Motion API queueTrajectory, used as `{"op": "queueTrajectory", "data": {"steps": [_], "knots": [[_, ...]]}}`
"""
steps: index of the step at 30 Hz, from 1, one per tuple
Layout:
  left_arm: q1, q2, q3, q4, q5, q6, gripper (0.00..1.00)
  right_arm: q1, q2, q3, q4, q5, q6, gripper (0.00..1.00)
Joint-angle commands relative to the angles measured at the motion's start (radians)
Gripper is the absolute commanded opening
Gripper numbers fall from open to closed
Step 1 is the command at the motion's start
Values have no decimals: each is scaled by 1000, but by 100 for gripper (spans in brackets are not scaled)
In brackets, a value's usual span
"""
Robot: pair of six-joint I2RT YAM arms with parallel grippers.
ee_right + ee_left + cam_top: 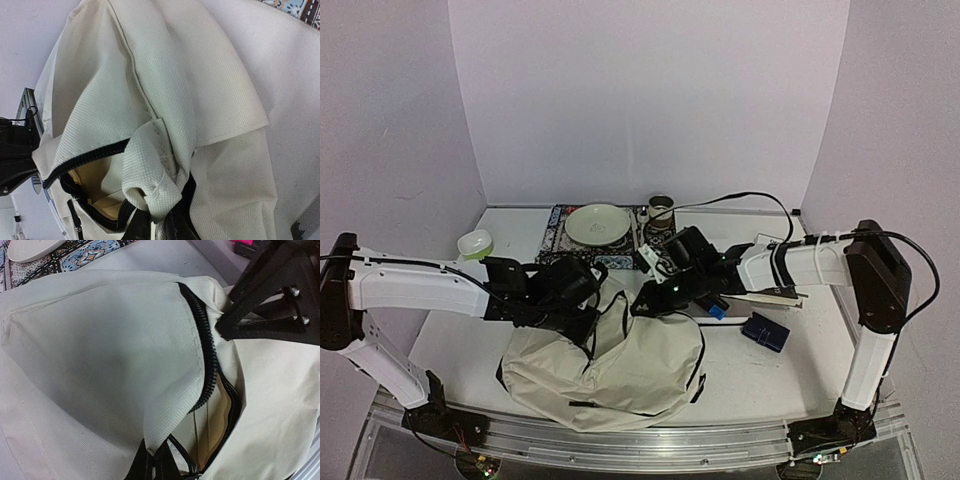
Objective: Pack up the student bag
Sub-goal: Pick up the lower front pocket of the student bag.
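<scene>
The student bag (620, 370) lies slumped on the table near the front, cream with black trim. Its zip (207, 350) is undone and the mouth gapes between the two grippers. A flat tan item (220, 410) shows inside, also visible in the right wrist view as tan item (92, 180). My left gripper (156, 462) is shut on the cream flap's edge at the left side of the opening (588, 300). My right gripper (159, 222) pinches a bunched fold of the bag's (200, 75) rim on the opposite side (650, 300).
Behind the bag a patterned mat (560, 225) carries a pale plate (597, 223). A green bowl (475, 242) sits at the left and a cup (661, 210) at the back. A dark blue case (765, 331) lies right of the bag. A cable runs along the right arm.
</scene>
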Motion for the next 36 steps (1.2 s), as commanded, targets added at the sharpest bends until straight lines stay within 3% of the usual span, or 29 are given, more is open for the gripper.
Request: {"op": "queueTrajectory", "data": {"steps": [1,5,10,15,24,36], "knots": [[17,-69,73,0,106,11,0,-7,-63,69,-108,59,-111,26],[57,-86,80,0,143,1,0,-10,-138,63,-186,108,-169,44],[89,-80,92,0,177,10,0,-45,-245,-4,-267,195,-220,54],[98,-66,107,-1,197,16,0,-89,-291,-61,-344,311,-260,54],[113,-50,108,-2,210,13,0,-105,-210,-52,-419,464,-296,45],[135,-32,113,-2,224,19,0,-135,-86,4,-452,527,-311,40]]}}
